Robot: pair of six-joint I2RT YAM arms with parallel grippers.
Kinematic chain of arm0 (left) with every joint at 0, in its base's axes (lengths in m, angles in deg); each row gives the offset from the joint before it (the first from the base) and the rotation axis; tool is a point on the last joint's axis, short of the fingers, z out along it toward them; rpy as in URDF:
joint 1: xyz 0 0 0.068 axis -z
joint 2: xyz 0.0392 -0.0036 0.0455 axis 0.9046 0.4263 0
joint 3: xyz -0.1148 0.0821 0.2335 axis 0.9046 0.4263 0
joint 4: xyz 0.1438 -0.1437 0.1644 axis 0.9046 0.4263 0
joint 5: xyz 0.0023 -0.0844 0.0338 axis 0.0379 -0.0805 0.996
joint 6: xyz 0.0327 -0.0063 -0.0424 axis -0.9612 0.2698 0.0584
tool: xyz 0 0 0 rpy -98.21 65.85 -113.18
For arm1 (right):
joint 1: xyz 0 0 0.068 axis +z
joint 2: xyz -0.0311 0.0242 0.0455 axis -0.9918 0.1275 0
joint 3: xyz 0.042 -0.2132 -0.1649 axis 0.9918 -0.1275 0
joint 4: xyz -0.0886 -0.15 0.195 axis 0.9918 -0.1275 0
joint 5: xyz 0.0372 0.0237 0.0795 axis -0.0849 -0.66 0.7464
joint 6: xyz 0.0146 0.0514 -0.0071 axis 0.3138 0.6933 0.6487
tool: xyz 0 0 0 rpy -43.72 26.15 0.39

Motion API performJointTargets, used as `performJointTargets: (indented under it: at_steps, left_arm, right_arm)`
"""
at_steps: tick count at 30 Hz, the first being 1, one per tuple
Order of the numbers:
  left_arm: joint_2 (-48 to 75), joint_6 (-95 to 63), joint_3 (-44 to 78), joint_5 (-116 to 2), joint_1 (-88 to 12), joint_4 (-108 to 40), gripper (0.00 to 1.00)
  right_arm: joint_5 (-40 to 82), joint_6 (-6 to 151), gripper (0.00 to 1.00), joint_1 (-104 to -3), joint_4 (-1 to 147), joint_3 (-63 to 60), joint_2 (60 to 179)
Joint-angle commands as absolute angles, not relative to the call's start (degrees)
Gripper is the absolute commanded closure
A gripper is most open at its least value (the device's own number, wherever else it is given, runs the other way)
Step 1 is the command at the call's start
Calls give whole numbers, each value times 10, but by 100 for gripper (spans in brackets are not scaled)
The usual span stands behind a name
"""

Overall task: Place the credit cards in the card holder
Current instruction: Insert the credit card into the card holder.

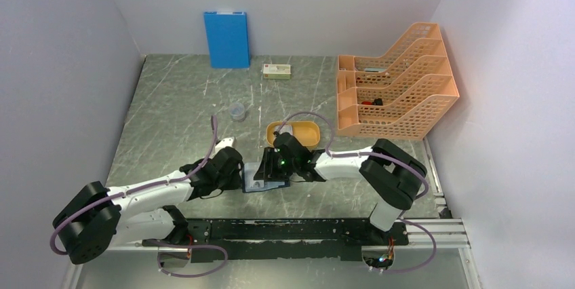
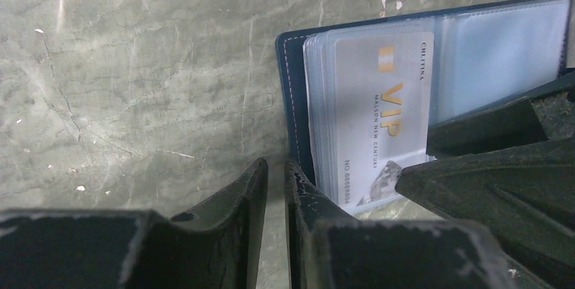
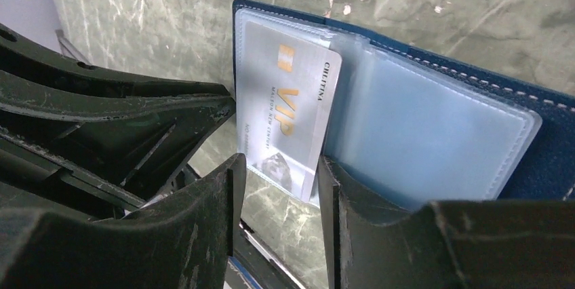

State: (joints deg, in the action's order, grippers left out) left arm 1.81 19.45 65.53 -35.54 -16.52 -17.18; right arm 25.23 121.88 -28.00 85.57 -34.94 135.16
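Observation:
The navy card holder lies open on the table between my two grippers, its clear sleeves up. A pale VIP credit card sits partly in a left-hand sleeve, its right edge sticking out. My left gripper is shut and empty, its right finger at the holder's navy cover edge. My right gripper is open over the card's lower end, with its right finger on the sleeve page. In the top view the left gripper and right gripper nearly meet over the holder.
An orange oval tray stands just behind the grippers with something pale in it. A small clear cup stands at mid-left. A blue board and a white box with a red label are at the back. An orange file rack is at the right.

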Motion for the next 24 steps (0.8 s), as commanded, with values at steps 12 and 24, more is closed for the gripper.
performJointTargets:
  at_steps: [12, 24]
  left_arm:
    - [-3, 181, 632, -335, -164, -111, 69]
    - [-97, 177, 600, -327, -165, -48, 39]
  right_arm:
    - [162, 1143, 37, -255, 722, -289, 1299]
    - [92, 1095, 32, -258, 641, -285, 1177]
